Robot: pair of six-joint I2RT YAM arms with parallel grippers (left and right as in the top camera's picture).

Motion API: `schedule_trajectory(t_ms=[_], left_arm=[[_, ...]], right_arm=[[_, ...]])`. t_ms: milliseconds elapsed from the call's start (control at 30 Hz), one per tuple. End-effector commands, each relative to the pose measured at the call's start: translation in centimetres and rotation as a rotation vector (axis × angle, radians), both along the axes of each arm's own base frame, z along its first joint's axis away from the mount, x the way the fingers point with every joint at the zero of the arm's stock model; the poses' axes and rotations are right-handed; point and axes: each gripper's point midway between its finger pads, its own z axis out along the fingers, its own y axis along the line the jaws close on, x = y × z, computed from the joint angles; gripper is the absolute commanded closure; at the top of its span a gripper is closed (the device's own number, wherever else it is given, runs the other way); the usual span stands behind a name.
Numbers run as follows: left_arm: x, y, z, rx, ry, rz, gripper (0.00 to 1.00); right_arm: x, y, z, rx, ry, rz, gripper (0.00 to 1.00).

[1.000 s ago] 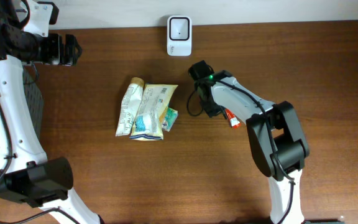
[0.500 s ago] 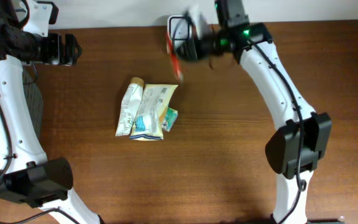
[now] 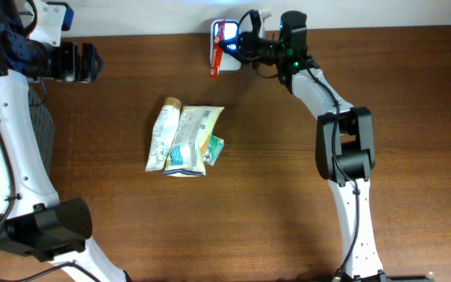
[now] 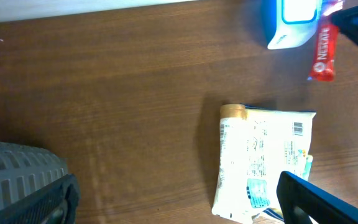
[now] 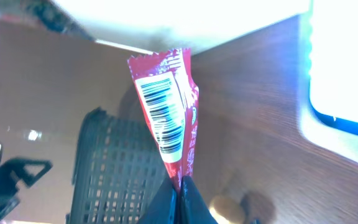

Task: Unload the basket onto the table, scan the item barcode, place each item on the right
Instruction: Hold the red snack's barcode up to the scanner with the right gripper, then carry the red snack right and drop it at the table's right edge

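Scanner: white box-shaped barcode scanner (image 3: 225, 35), rear edge of the wooden table (image 3: 288, 204).
Sachet: red foil sachet (image 3: 216, 64), in my right gripper (image 3: 236, 45), over the scanner's left side.
Packets: pale plastic snack packets (image 3: 185, 141), mid-table, before the scanner.

A slim red sachet (image 3: 218, 53) is off the table, pinched near its middle by the closed right gripper (image 5: 179, 188). It hangs tilted in front of the left part of the scanner (image 3: 234, 59). The right wrist view shows a white label with a black barcode running along its length and a crimped, zigzag free end. The left wrist view shows white lettering on the red side. The scanner is a small white box with rounded corners, its face lit blue-white. It stands at the far edge of the table, about midway along.
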Motion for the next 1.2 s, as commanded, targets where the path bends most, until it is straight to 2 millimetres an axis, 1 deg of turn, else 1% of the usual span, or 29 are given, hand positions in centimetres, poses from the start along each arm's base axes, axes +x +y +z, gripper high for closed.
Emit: schedule_trajectory(t_ms=[0, 33, 67, 200, 367, 433, 500, 533, 600, 633, 667, 700, 733, 800, 833, 867, 900, 933, 967, 1000, 1033, 1067, 1100, 1133, 1167], left_arm=[[-0.3, 0.2, 0.8, 0.011, -0.023, -0.004, 0.01], [-0.3, 0.2, 0.8, 0.011, -0.023, -0.004, 0.00], [-0.3, 0.2, 0.8, 0.011, -0.023, -0.004, 0.01], [-0.3, 0.2, 0.8, 0.011, -0.023, -0.004, 0.01], [-0.3, 0.2, 0.8, 0.011, -0.023, -0.004, 0.01], [-0.3, 0.2, 0.8, 0.011, -0.023, -0.004, 0.01], [-0.3, 0.2, 0.8, 0.011, -0.023, -0.004, 0.01], [-0.3, 0.2, 0.8, 0.011, -0.023, -0.004, 0.01], [-0.3, 0.2, 0.8, 0.011, -0.023, -0.004, 0.01], [-0.3, 0.2, 0.8, 0.011, -0.023, -0.004, 0.01], [-0.3, 0.2, 0.8, 0.011, -0.024, -0.004, 0.01], [-0.3, 0.2, 0.8, 0.011, -0.023, -0.004, 0.01], [-0.3, 0.2, 0.8, 0.011, -0.023, -0.004, 0.01], [-0.3, 0.2, 0.8, 0.011, -0.023, -0.004, 0.01], [-0.3, 0.2, 0.8, 0.011, -0.023, -0.004, 0.01], [-0.3, 0.2, 0.8, 0.011, -0.023, -0.004, 0.01], [-0.3, 0.2, 0.8, 0.011, -0.023, -0.004, 0.01], [-0.3, 0.2, 0.8, 0.011, -0.023, -0.004, 0.01], [-0.3, 0.2, 0.8, 0.011, -0.023, -0.004, 0.01], [-0.3, 0.2, 0.8, 0.011, -0.023, -0.004, 0.01], [-0.3, 0.2, 0.8, 0.011, -0.023, -0.004, 0.01], [-0.3, 0.2, 0.8, 0.011, -0.023, -0.004, 0.01], [-0.3, 0.2, 0.8, 0.011, -0.023, -0.004, 0.01], [-0.3, 0.2, 0.8, 0.011, -0.023, -0.004, 0.01], [-0.3, 0.2, 0.8, 0.011, -0.024, -0.004, 0.01]], right_arm=[[1.4, -0.8, -2.9, -0.003, 0.079, -0.084, 0.96], [1.8, -0.8, -2.3, 0.005, 0.038, -0.092, 0.96], [1.9, -0.9, -2.2, 0.003, 0.035, -0.102, 0.96], [1.5, -0.3, -3.1, 0.003, 0.049, -0.081, 0.96], [1.4, -0.3, -3.1, 0.003, 0.044, -0.076, 0.96], [0.5, 0.1, -1.7, 0.018, -0.063, 0.006, 0.96], [-0.6, -0.4, 0.4, 0.024, -0.146, 0.080, 0.96], [-1.1, -0.5, 2.0, 0.028, -0.189, 0.112, 0.96], [-2.0, -0.3, 4.1, 0.036, -0.221, 0.149, 0.96], [-2.6, 0.1, 5.8, 0.043, -0.246, 0.171, 0.96], [-3.6, 0.8, 8.3, 0.052, -0.284, 0.197, 0.96], [-4.2, 1.2, 10.2, 0.061, -0.297, 0.206, 0.96], [-5.6, 2.1, 13.5, 0.071, -0.343, 0.228, 0.96], [-8.1, 3.5, 18.3, 0.086, -0.412, 0.263, 0.96], [-9.3, 4.0, 20.0, 0.083, -0.448, 0.278, 0.96], [-10.0, 4.5, 20.7, 0.055, -0.477, 0.275, 0.96], [-9.7, 4.7, 19.7, -0.008, -0.470, 0.235, 0.96], [-8.8, 4.1, 16.7, -0.166, -0.427, 0.150, 0.96], [-8.5, 2.3, 12.0, -0.433, -0.369, 0.069, 0.96], [-9.6, 0.9, 9.2, -0.616, -0.329, 0.072, 0.96], [-10.6, -0.7, 7.5, -0.757, -0.272, 0.058, 0.96], [-11.2, -3.4, 6.3, -0.910, -0.191, 0.004, 0.96], [-12.1, -7.9, 4.5, -1.109, -0.056, -0.082, 0.96], [-12.9, -10.7, 3.5, -1.215, 0.037, -0.136, 0.96], [-14.1, -14.0, 2.7, -1.334, 0.146, -0.197, 0.96]])
